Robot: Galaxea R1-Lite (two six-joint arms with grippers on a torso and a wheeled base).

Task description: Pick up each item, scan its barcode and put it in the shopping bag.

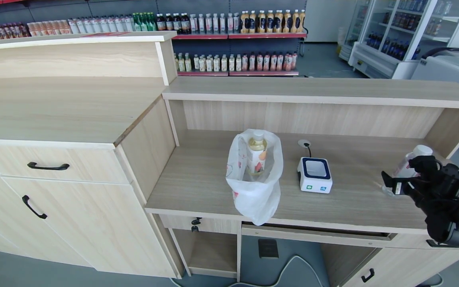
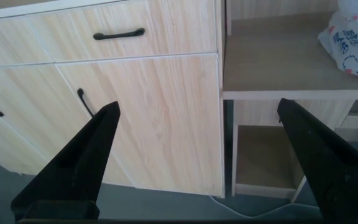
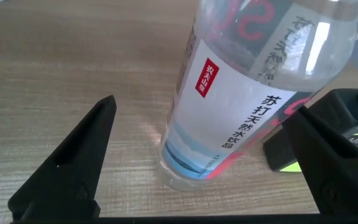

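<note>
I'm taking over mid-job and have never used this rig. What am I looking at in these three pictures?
It is a two-armed robot at a shop counter. The wide picture comes from a camera on its head; the other two from cameras on its wrists, where the dark wedges are gripper fingers. On the counter stand a white shopping bag with a yellow drink bottle inside, a small barcode scanner and a clear water bottle. The right gripper is open around that water bottle, not yet closed on it. The left gripper is open, holds nothing and faces the cabinet doors.
</note>
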